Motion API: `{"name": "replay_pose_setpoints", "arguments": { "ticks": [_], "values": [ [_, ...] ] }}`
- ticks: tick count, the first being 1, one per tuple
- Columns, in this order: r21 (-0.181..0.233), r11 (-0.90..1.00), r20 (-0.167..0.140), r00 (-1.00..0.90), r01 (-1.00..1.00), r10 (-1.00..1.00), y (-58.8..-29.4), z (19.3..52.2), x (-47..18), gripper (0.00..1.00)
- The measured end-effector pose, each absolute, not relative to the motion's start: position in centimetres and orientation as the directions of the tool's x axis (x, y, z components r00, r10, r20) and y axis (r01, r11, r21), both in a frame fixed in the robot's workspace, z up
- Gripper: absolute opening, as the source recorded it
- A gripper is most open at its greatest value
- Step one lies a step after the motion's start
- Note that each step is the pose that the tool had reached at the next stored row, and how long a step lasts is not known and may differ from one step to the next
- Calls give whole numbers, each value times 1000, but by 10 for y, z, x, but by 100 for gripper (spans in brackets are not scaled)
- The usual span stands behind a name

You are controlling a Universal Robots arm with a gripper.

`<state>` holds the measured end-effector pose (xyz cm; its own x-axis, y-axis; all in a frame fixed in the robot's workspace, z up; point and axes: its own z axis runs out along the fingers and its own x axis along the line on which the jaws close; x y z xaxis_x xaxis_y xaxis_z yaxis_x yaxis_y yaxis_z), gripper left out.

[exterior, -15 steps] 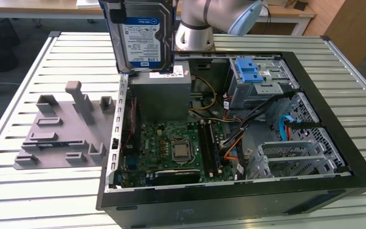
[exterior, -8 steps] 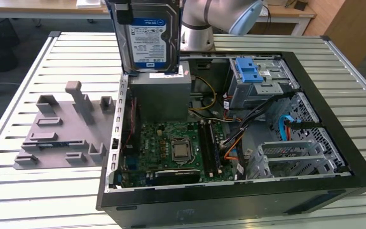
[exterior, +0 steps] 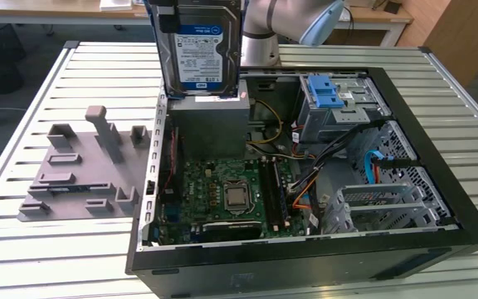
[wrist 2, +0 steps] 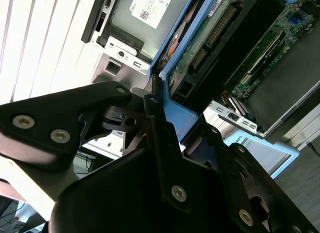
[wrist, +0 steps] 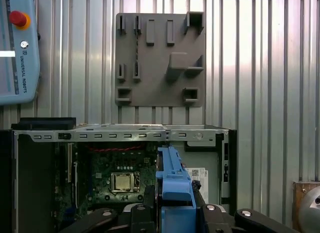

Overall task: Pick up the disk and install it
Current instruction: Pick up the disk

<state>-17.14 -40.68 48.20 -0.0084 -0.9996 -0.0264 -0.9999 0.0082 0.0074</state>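
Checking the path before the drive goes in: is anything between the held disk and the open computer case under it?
Nothing visible. The gripper holds the disk upright in open air above the grey power supply box in the case. Inside, black cables run next to the metal cage with the blue latch.

You get a white-and-blue paper label [exterior: 197,68] on the flat silver-metal hard drive in a blue plastic bracket [exterior: 199,47]. It has a logo patch, lines of dark print and barcodes, too small to read in the exterior view. White rectangular sticker [wrist 2: 152,4] on the grey metal power-supply box [wrist 2: 127,25], second wrist view: square code plus fine print, unreadable. Pale blue plastic control pendant [wrist: 17,53], first wrist view: one line of dark capitals along its edge, a maker's name. Green circuit board [exterior: 222,193]: you can't read its markings.
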Motion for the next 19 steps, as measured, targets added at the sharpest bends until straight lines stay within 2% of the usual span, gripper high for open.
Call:
{"name": "replay_pose_setpoints", "arguments": {
  "ticks": [19],
  "values": [
    [7, 8, -26, -8, -1000, -1000, -411, 482, -168, 36]
  ]
}}
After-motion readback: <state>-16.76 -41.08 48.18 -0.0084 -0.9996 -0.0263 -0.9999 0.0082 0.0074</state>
